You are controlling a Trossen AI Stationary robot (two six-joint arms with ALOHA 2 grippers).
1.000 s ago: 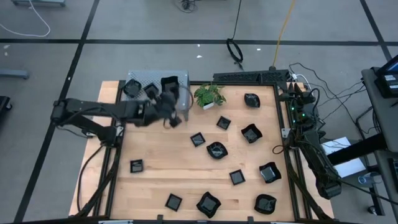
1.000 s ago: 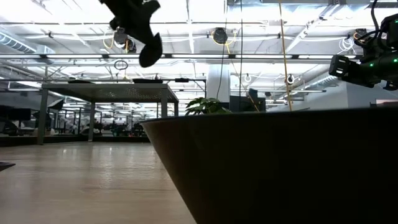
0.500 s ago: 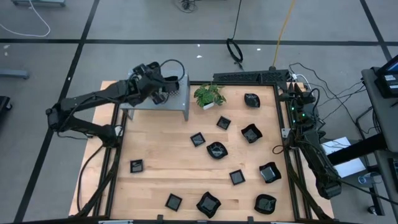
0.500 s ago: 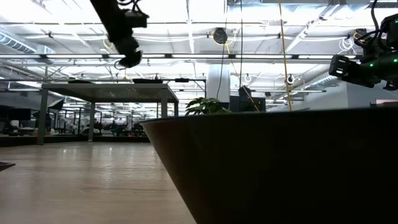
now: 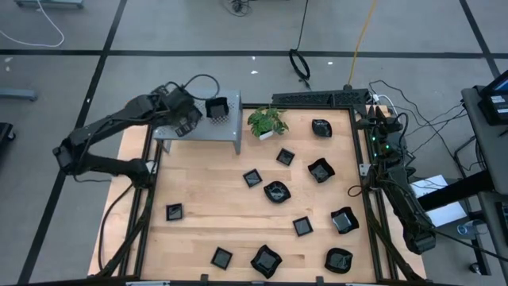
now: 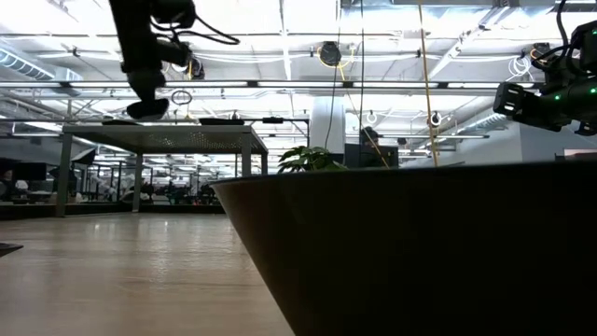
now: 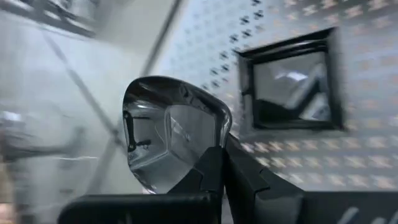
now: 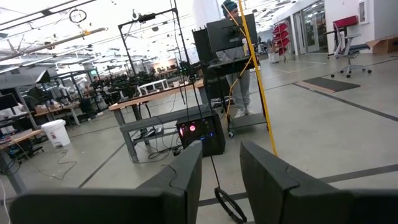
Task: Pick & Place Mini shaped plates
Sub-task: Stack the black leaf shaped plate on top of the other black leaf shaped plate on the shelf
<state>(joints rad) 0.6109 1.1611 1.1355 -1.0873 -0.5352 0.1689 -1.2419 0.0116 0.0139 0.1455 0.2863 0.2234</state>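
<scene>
Nearest me, black mini shaped plates [image 5: 265, 260] lie scattered across the wooden table [image 5: 206, 206], and my right gripper [image 8: 219, 171] waits off the table's right edge, fingers apart and empty. Farther off sits a small potted plant [image 5: 267, 121]. At the far left, my left gripper [image 7: 219, 163] is clamped on a rounded plate [image 7: 171, 134] over the perforated grey rack [image 5: 226, 127], beside a square plate [image 5: 215, 108] already there.

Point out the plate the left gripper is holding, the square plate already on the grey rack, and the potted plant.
Held plate [image 7: 174, 134]: left wrist view, on its glossy inside.
Square plate [image 5: 216, 107]: high view, on its middle, atop the rack.
Potted plant [image 5: 267, 121]: high view, on its leaves.
</scene>
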